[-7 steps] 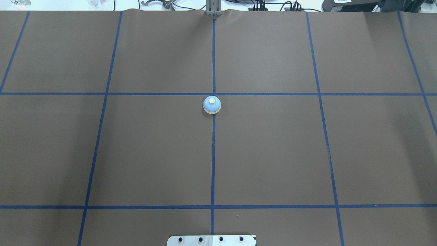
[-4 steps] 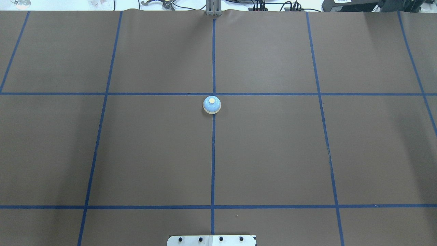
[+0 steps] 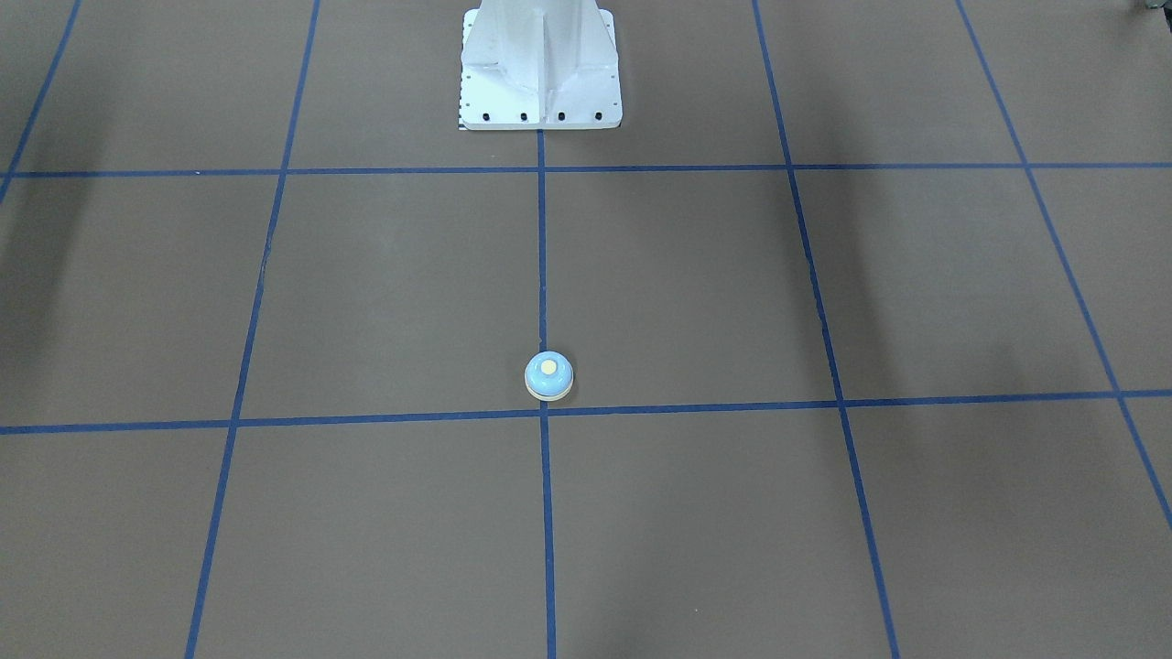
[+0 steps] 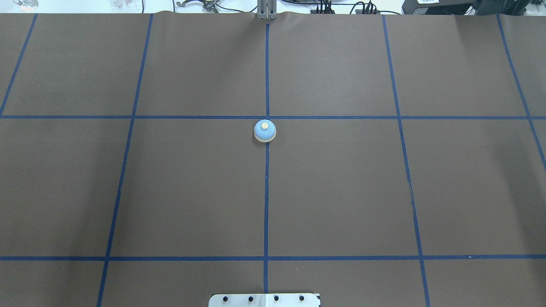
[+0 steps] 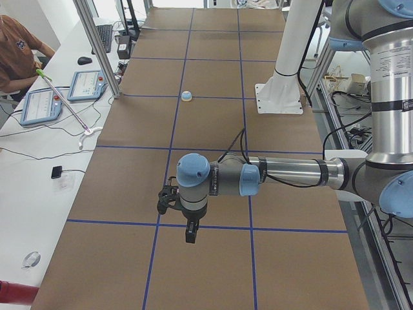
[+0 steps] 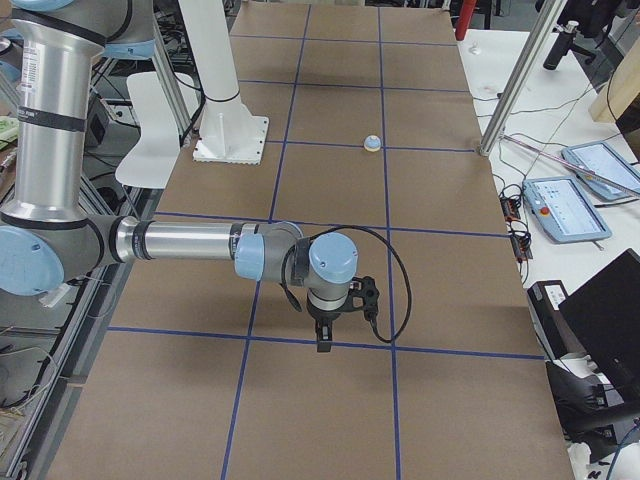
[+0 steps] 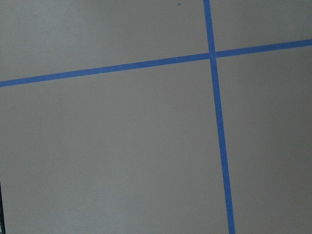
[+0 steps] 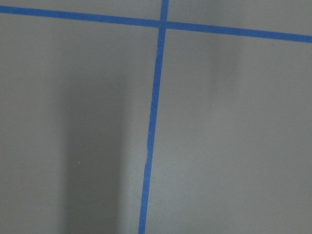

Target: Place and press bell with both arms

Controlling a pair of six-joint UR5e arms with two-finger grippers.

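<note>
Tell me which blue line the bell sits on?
The bell sits on the middle line, the one running straight out from the white base. The crossing line only passes nearby.

So the bell (image 4: 265, 131) is light blue with a cream button and a cream rim. The table (image 4: 341, 192) is plain brown, gridded in dark-blue tape. The pedestal (image 3: 540, 64) is white. The left arm (image 5: 290, 173) and right arm (image 6: 190, 242) are silver-grey with light-blue joint caps.

No legible text or numbers, label (image 5: 392, 62) on left arm (image 5: 290, 173) unreadable
</note>
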